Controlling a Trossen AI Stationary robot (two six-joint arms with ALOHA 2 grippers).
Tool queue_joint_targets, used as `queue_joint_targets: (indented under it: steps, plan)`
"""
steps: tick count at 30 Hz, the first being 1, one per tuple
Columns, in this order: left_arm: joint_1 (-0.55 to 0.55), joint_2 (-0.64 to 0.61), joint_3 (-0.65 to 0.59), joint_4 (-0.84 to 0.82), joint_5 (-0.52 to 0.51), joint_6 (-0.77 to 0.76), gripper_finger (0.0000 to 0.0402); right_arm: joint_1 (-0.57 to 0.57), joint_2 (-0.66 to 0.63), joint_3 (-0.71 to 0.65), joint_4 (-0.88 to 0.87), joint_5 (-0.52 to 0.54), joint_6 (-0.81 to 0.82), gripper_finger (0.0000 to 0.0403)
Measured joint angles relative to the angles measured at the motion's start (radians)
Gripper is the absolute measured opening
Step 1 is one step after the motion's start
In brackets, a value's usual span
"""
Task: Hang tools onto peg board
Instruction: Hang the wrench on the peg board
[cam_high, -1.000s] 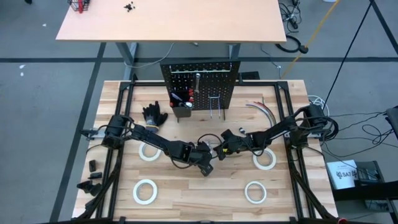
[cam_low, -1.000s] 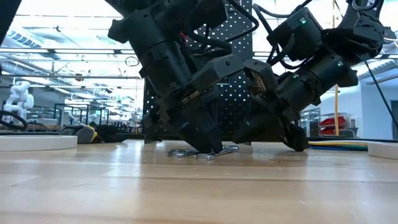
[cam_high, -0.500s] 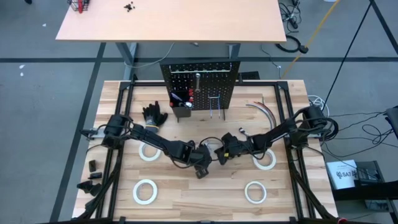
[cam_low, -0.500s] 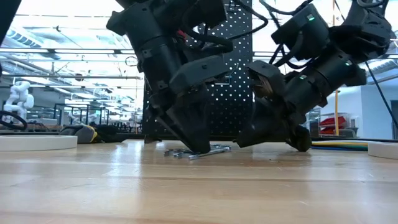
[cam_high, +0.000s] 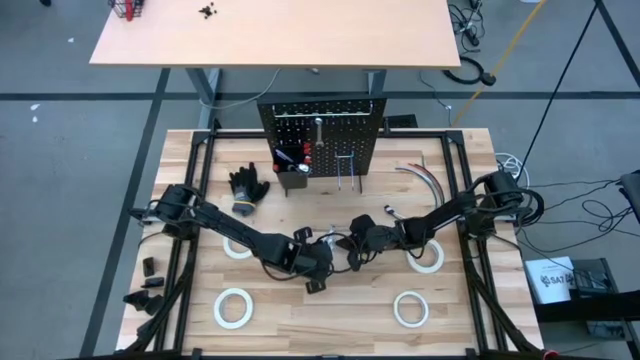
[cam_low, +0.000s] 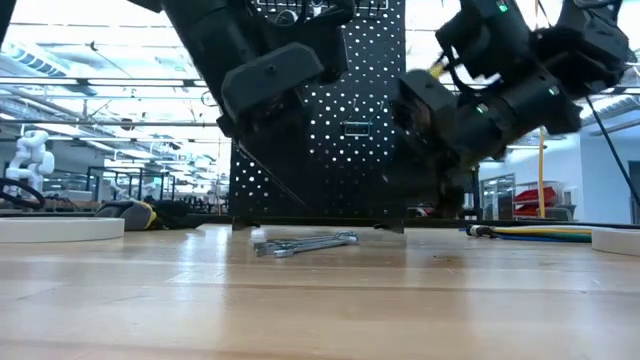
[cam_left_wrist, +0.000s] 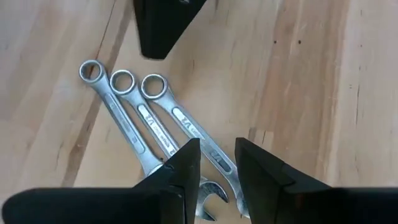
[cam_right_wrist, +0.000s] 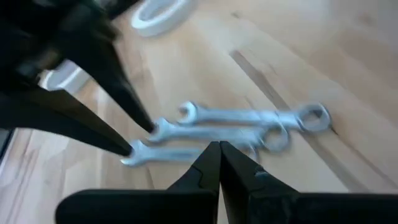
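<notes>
Three silver wrenches lie flat and side by side on the tabletop, also seen in the low view and the right wrist view. My left gripper hovers over their open-jawed ends, open by a narrow gap, with nothing between its fingers. My right gripper is shut and empty, and hangs above their ring ends. Both meet at mid-table. The peg board stands upright at the far edge, with a ratchet hanging on it and screwdrivers in its bin.
Several white tape rolls lie on the table around the arms. Black gloves lie left of the peg board and thin cables to its right. Wire hooks stick out of the board.
Both grippers, down at the wrenches a second ago, have risen clear of them, and each has rolled at the wrist. My left gripper has gone almost straight up. The wrenches stay on the table, shifted slightly and lying flat.
</notes>
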Motion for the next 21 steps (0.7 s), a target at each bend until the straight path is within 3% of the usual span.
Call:
queue_joint_targets:
  steps: [10, 21]
  plan:
    - [-0.014, -0.002, -0.034, -0.013, 0.011, -0.211, 0.0104, -0.020, 0.066, 0.130, -0.172, 0.008, -0.088, 0.0000]
    - [-0.026, -0.003, -0.034, -0.028, 0.012, -0.226, 0.0104, -0.021, 0.069, 0.131, -0.233, 0.014, -0.110, 0.0000]
